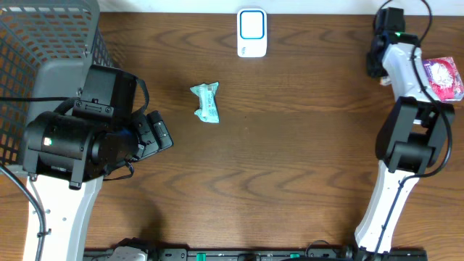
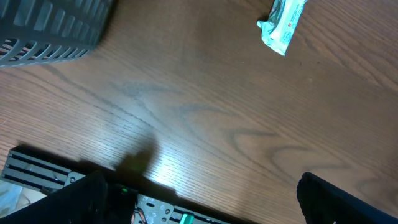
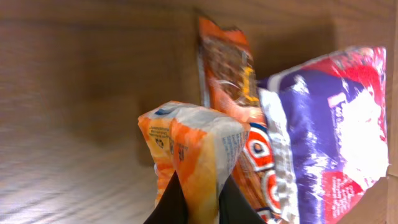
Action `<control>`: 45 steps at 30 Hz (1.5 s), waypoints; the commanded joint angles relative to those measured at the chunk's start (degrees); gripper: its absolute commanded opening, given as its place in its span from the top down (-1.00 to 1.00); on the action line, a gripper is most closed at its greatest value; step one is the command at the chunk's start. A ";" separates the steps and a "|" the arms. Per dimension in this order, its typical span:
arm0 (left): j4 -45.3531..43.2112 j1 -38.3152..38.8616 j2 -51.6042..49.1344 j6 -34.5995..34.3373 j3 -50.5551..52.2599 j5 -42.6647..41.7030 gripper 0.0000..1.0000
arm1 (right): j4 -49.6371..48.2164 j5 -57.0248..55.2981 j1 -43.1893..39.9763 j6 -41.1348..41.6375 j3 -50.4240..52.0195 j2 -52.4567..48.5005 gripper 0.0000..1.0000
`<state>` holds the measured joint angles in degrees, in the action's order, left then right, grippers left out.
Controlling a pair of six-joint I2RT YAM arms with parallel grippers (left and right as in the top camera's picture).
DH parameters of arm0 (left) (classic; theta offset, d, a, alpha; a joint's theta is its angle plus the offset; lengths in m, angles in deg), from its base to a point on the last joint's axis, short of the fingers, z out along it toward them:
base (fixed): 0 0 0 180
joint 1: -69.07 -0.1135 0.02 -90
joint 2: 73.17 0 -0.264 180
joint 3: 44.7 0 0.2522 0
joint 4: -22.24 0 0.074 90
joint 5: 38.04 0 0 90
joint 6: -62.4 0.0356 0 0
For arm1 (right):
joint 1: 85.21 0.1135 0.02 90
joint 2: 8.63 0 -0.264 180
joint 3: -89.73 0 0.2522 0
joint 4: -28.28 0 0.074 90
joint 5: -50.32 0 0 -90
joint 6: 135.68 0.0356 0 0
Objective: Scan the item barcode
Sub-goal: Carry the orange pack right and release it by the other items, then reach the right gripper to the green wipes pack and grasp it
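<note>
My right gripper (image 3: 199, 186) is shut on an orange-and-white snack packet (image 3: 193, 143), its dark fingers (image 3: 171, 202) pinching the packet's upper end. The packet hangs beside other packets. In the overhead view the right arm's wrist (image 1: 384, 51) is at the far right edge of the table, and its jaws are hidden there. A white barcode scanner (image 1: 251, 32) sits at the table's back middle. My left gripper (image 1: 156, 130) stands open over the left of the table with nothing between its fingers (image 2: 336, 199). A teal packet (image 1: 206, 102) lies on the wood ahead of it.
A grey plastic basket (image 1: 36, 51) fills the back left corner. An orange-brown packet (image 3: 227, 68) and a purple-and-red packet (image 3: 329, 137) lie to the right of the held one. A pink packet (image 1: 444, 78) shows at the right edge.
</note>
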<state>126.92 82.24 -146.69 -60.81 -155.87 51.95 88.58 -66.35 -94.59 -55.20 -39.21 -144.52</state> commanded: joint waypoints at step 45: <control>0.11 -0.24 -0.15 -0.33 -0.07 0.70 -0.96 | -5.70 41.94 47.01 26.38 -2.67 -0.20 -0.52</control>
<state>126.92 82.24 -146.69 -60.81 -155.87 51.95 84.21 -19.93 -49.33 -32.73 -41.70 -145.09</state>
